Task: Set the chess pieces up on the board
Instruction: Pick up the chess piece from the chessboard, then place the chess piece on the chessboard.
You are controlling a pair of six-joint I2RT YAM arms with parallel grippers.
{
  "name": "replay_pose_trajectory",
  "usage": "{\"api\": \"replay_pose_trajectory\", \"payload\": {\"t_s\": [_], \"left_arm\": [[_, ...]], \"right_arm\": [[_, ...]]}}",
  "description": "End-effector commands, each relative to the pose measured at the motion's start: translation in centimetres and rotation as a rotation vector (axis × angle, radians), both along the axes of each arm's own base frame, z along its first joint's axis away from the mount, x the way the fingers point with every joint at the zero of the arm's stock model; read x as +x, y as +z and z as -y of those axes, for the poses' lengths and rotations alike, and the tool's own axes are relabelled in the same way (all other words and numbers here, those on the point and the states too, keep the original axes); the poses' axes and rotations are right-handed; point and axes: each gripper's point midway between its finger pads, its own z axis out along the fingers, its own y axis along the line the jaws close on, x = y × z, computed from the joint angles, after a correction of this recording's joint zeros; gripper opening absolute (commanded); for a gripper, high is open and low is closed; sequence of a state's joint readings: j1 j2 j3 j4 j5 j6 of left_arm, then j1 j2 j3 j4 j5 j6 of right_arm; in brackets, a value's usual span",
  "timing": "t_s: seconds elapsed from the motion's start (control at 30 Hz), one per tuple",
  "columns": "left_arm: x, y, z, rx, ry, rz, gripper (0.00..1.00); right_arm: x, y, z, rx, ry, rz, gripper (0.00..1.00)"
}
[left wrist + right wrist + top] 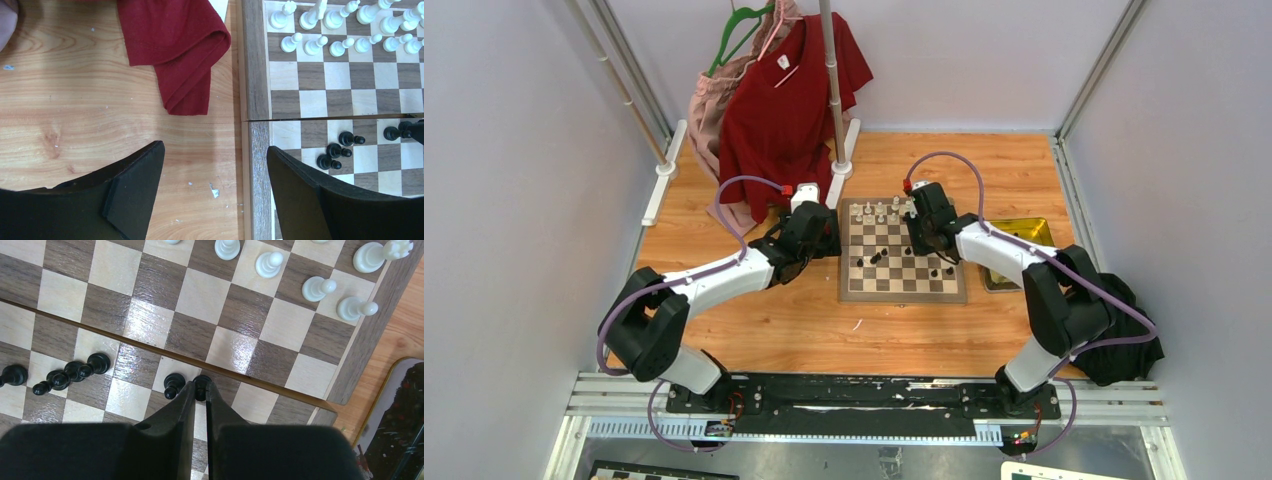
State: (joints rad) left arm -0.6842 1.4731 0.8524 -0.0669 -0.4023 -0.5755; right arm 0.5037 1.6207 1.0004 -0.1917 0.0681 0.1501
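Half-set board [902, 297], right side nearest the work.
We see the left gripper [215, 150] wide open and empty at the board's left edge; the right gripper [201, 390] is pinched narrow on an upright black pawn [201, 383] standing mid-board, directly between its fingertips.

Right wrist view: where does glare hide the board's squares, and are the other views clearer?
Right wrist view: glare whitens squares of the board near its middle; the black piece melts into the right gripper's dark fingers pinching it. Left wrist view: even light, soft shadows, no glare. Top view: the chess pieces are too small to tell apart.
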Motion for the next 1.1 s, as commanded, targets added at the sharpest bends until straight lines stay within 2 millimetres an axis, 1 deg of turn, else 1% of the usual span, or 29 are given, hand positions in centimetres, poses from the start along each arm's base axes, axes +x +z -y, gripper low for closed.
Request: {"api": "replay_pose_trajectory", "payload": {"t_s": [0.0,0.1,0.23,0.47,0.63,0.77,0.9,1.07], "left_arm": [[0.7,1.1,0.3,-0.005,0.014,0.035,0.8],[0.6,1.1,0.3,-0.006,0.014,0.036,0.8],[0.5,1.2,0.2,-0.011,0.014,0.034,0.8],[0.3,1.2,0.2,-0.013,0.01,0.031,0.8],[0.2,1.3,0.3,-0.015,0.008,0.034,0.8],[0.3,1.3,0.4,-0.014,0.005,0.032,0.8],[0.2,1.2,0.5,-0.01,0.002,0.031,0.8],[0.2,1.0,0.6,-0.009,0.001,0.028,0.8]], "right_arm": [[0.3,1.6,-0.7,0.011,0.021,0.045,0.1],[0.0,2.2,-0.4,0.012,0.019,0.055,0.06],[-0.7,2.8,0.0,0.017,0.019,0.061,0.04],[-3.1,3.3,0.7,0.025,0.022,0.061,0.03],[-5.4,2.7,0.9,0.032,0.032,0.049,0.03],[-6.5,2.0,0.9,0.031,0.039,0.037,0.03],[-7.2,1.3,0.9,0.029,0.039,0.027,0.03],[-7.4,0.8,1.0,0.021,0.037,0.022,0.03]]}}
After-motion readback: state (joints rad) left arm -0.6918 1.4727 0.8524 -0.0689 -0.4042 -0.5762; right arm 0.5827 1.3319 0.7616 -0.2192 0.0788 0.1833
